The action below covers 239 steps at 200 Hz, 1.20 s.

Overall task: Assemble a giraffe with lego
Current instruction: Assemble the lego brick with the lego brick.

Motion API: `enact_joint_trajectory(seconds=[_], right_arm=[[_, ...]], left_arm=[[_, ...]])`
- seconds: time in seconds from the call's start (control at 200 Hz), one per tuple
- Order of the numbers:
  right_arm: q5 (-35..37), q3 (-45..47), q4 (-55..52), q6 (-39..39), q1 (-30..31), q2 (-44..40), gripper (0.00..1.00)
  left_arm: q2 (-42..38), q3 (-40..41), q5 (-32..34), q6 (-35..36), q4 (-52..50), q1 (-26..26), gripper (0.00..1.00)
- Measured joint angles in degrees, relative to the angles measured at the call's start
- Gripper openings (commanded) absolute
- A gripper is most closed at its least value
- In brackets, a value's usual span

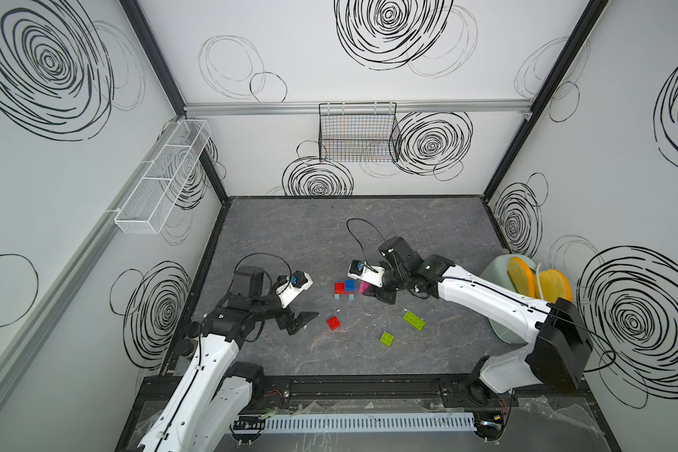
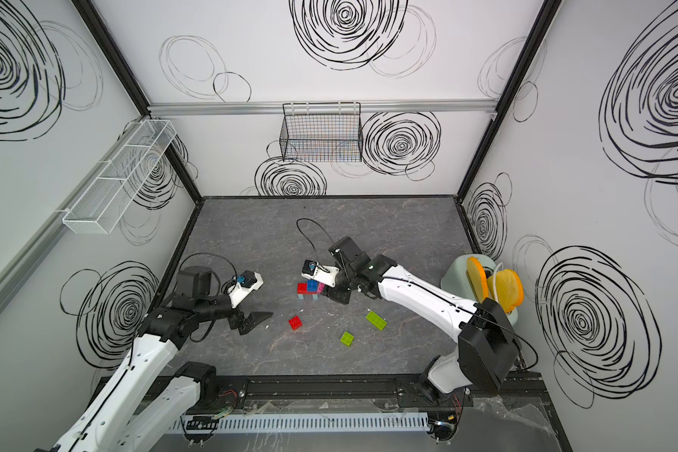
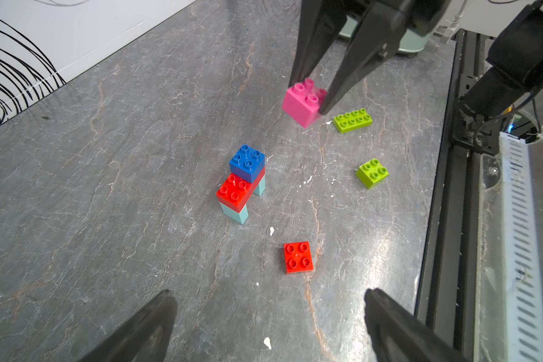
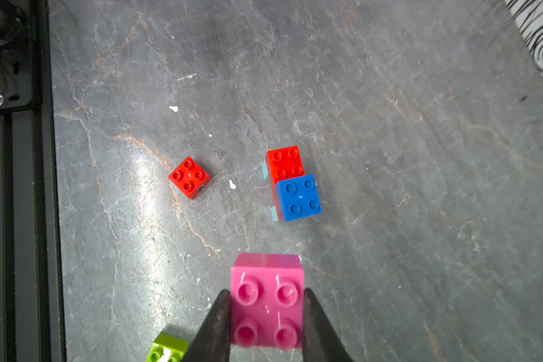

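My right claw pinches the pink brick near the half-built giraffe (blue on red, over two cyan legs); my left claw hangs spread.

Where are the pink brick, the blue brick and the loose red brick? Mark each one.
pink brick (image 4: 267, 307): right wrist view, middle of its studded top.
blue brick (image 3: 246, 159): left wrist view, middle of its studded top.
loose red brick (image 3: 298, 257): left wrist view, middle of its studded top.
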State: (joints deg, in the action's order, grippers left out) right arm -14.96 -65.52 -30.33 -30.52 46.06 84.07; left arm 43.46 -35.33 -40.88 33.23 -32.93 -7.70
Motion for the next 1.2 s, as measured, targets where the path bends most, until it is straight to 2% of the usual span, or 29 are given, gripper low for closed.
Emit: enact_joint_trajectory(seconds=[0.375, 0.67, 1.196], right_arm=[[-1.3, -14.7, -6.2, -13.8, -2.1, 13.9, 0.2], [-3.1, -23.4, -10.2, -15.1, -2.4, 25.1, 0.19], [-4.2, -23.4, -11.8, -14.9, -2.3, 26.3, 0.2]], left_arm=[[0.1, 0.0, 0.0, 0.0, 0.0, 0.0, 0.98], [0.1, 0.0, 0.0, 0.0, 0.0, 0.0, 0.98], [0.1, 0.1, 0.0, 0.0, 0.1, 0.0, 0.98]])
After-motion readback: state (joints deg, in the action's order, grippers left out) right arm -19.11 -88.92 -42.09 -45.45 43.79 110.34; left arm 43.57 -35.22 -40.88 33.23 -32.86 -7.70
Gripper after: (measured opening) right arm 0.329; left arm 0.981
